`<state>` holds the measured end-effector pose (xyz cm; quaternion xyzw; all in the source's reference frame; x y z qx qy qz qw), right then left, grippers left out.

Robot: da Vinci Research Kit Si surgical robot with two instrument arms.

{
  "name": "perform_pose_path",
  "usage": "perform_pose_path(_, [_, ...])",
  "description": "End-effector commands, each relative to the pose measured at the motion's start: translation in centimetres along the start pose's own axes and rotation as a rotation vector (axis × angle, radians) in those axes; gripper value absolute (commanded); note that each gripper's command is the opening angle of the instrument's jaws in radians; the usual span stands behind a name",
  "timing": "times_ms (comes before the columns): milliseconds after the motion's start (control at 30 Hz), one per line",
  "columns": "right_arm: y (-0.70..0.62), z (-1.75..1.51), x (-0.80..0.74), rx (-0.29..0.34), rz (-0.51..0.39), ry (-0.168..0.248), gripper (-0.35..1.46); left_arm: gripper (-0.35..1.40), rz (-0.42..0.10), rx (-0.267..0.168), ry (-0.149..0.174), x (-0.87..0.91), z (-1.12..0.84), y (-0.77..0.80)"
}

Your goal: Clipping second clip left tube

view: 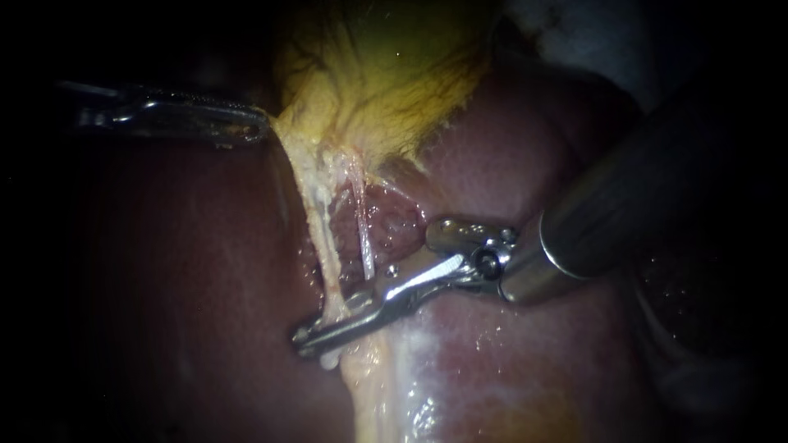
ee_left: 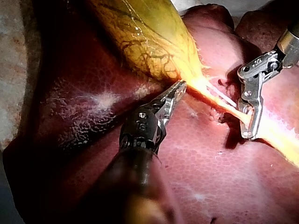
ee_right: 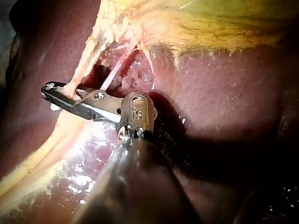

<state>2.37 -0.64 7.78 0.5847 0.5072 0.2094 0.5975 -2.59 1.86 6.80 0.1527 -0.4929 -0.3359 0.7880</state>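
Near the middle of the liver [view: 509, 361], the right pincer [view: 305, 335] is closed narrowly on the left tube [view: 312, 221]; the left pincer [view: 261, 127] clamps the gallbladder [view: 386, 74] edge, drawing it taut. Likely hazards: catching the thin tube [view: 362, 234] alongside, or tearing the stretched tube. Liver wet and glistening; surroundings dark.

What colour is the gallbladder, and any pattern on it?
The gallbladder is yellow-green with dark branching lines, clearest in the left wrist view.
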Motion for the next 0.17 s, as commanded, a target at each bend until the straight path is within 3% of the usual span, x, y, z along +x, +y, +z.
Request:
perform_pose_path(33, [0.00,0.00,0.00,0.000,-0.001,0.000,-0.35,-0.35,0.000,0.000,0.000,0.00,0.00,0.00])
perform_pose_path(167, [0.00,0.00,0.00,0.000,-0.001,0.000,-0.35,-0.35,0.000,0.000,0.000,0.00,0.00,0.00])
